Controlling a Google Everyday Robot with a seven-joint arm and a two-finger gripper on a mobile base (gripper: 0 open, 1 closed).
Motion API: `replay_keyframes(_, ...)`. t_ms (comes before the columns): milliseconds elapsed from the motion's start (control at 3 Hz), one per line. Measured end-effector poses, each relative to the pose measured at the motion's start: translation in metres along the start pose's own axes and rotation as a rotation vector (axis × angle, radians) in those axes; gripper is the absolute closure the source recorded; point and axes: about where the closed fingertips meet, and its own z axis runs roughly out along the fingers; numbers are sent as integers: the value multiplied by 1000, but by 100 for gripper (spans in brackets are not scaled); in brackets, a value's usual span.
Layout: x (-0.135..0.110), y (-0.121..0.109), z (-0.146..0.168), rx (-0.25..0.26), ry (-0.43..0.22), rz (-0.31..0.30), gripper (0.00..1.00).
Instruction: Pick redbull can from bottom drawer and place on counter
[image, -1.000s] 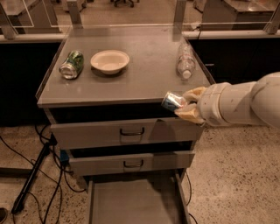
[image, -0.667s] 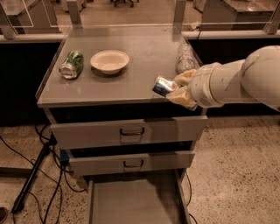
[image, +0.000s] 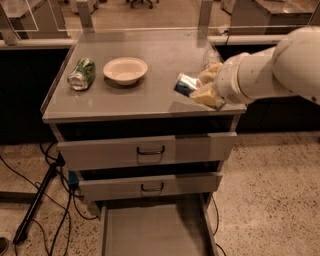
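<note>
My gripper (image: 199, 86) is shut on the redbull can (image: 186, 84), a slim blue-and-silver can held on its side. It hovers just above the right part of the counter (image: 150, 95), the grey top of the drawer cabinet. The white arm comes in from the right. The bottom drawer (image: 155, 231) stands pulled open at the foot of the cabinet, its flat grey floor showing bare.
A green can (image: 82, 74) lies on its side at the counter's left. A white bowl (image: 125, 70) stands next to it. A clear plastic bottle (image: 211, 57) lies behind my gripper, partly hidden. Two upper drawers (image: 150, 150) are slightly open. Cables lie on the floor at left.
My gripper has carried the redbull can up from beside the cabinet's right front corner and leftward, to over the counter's right part.
</note>
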Motion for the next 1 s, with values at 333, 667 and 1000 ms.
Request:
replay_keyframes(333,-25,-24,11,-10,-19,-42,100)
replay_keyframes(667,-44,-31,33,-63,-58,-53,100)
replay_keyframes(1000,-44,-31,33,-63,-59,-52,100)
